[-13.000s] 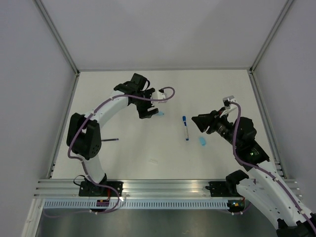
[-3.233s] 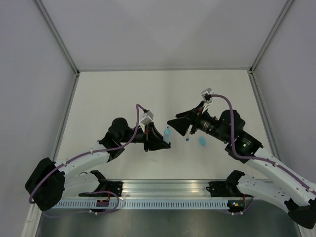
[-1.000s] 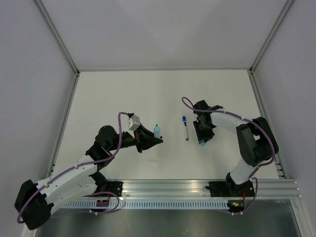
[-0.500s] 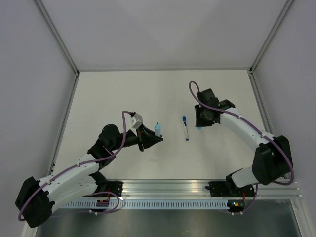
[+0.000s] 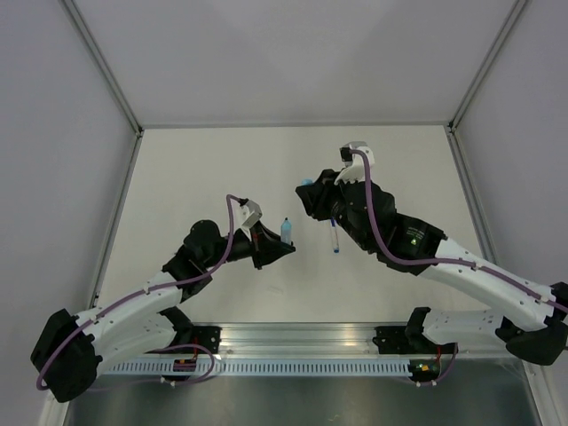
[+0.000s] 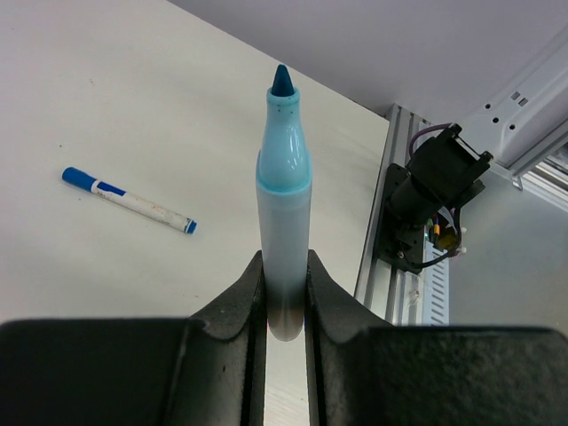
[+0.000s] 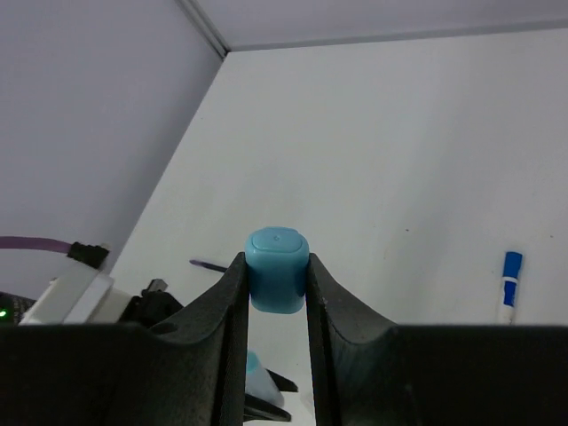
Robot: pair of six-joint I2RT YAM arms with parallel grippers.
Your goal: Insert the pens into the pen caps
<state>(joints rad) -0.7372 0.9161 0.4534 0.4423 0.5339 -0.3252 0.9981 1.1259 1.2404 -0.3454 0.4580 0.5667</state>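
My left gripper (image 6: 284, 268) is shut on the lower barrel of a pale blue pen (image 6: 284, 204), whose dark blue tip points away from the wrist. In the top view that pen (image 5: 286, 231) stands just ahead of the left gripper (image 5: 282, 241). My right gripper (image 7: 277, 271) is shut on a stubby blue pen cap (image 7: 277, 266). That cap (image 5: 306, 184) hangs above and right of the held pen, apart from it. A white pen with blue ends (image 5: 334, 232) lies on the table between the arms. A thin dark pen (image 7: 206, 264) lies farther left.
The white table (image 5: 222, 169) is walled on three sides, and an aluminium rail (image 5: 302, 337) runs along its near edge. The right arm's base mount (image 6: 435, 195) shows behind the held pen. The right forearm (image 5: 417, 244) stretches over the table's right half.
The right gripper has lifted the blue cap from the table right of the white pen and carried it up and left across that pen. The left gripper has picked up its pen and moved toward the near edge.
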